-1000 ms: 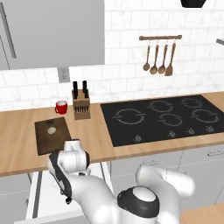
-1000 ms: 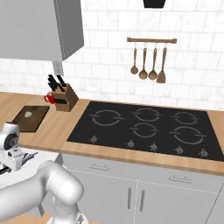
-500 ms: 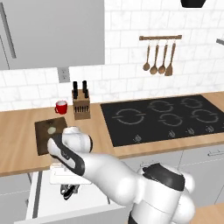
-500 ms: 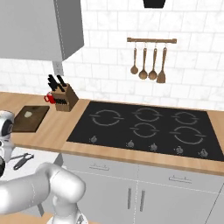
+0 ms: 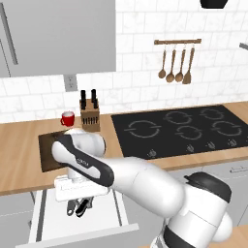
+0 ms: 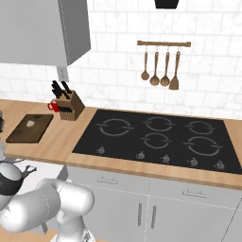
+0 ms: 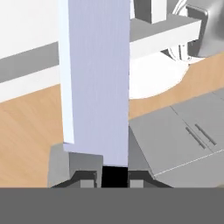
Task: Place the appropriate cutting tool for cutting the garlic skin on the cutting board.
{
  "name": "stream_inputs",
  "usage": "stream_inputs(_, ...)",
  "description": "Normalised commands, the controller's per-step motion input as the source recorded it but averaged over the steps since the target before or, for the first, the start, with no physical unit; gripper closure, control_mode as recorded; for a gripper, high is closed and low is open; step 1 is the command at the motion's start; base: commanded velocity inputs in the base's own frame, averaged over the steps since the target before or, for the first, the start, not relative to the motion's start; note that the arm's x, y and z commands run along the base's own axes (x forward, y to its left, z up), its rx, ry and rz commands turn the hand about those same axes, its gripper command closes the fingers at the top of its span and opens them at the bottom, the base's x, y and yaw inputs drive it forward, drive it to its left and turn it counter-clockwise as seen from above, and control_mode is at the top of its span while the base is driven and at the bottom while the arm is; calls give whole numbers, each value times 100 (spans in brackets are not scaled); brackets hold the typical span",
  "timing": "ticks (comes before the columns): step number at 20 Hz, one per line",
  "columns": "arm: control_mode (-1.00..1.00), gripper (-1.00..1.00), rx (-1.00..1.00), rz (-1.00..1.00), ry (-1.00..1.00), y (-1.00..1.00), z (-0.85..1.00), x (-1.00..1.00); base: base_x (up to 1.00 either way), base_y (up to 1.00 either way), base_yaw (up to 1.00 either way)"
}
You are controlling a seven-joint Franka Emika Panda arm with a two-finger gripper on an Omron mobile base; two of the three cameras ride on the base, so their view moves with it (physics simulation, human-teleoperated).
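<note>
Gripper (image 5: pixel 80 206): seen in the left base view lowered over an open drawer (image 5: pixel 43 218) below the worktop (image 5: pixel 19 155), at about 5 o'clock from the cutting board. In the hand view a broad pale silver blade (image 7: pixel 98 83) is seen standing straight up from between the dark fingers (image 7: pixel 83 179), with a black part at its base; the fingers are closed on the knife.

Cutting board (image 6: pixel 29 127): dark brown, flat on the worktop, at 9 o'clock from the hob (image 6: pixel 156 139).

Garlic (image 6: pixel 30 123): small pale bulb lying on the board, in its far half.

Knife block (image 5: pixel 90 116): wooden, black handles upright, at 1 o'clock from the board, near it.

Red mug (image 5: pixel 68 118): just beside the block, at its 9 o'clock.

Wooden utensils (image 5: pixel 175 63): four hung from a wall rail above the hob.
</note>
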Motion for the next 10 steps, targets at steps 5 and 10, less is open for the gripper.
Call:
stream_inputs(5, -100, 100, -13, 8, -13, -30, 32, 6, 0, 0, 0)
stream_inputs(10, -100, 100, -3, 20, -20, -6, 1, 38, 0, 0, 0)
